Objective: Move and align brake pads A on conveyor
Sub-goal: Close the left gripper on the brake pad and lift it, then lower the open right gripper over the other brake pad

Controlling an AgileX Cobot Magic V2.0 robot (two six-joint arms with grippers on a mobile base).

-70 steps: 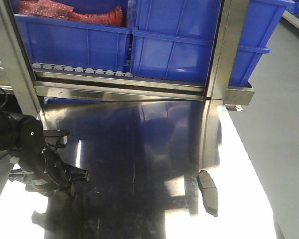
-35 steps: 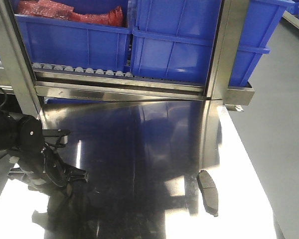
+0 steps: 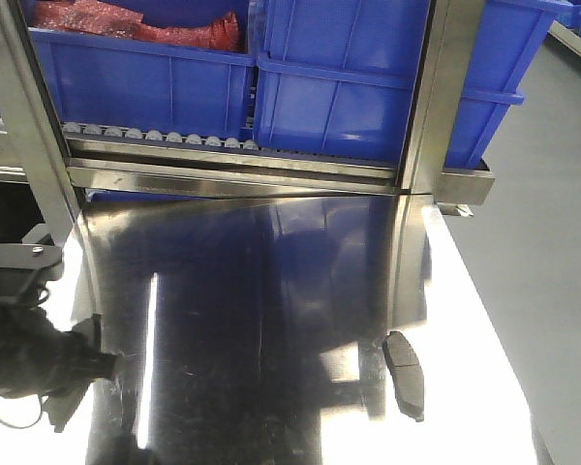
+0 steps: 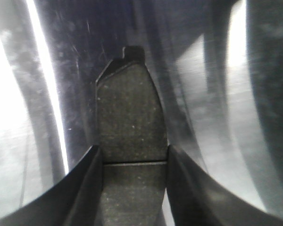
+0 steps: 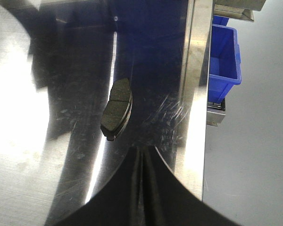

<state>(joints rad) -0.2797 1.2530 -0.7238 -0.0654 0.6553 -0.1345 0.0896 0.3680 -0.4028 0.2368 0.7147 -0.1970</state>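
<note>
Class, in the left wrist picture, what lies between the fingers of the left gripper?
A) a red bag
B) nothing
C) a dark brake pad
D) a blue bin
C: a dark brake pad with a thin groove across it sits in the left gripper, with a finger touching each side.
</note>
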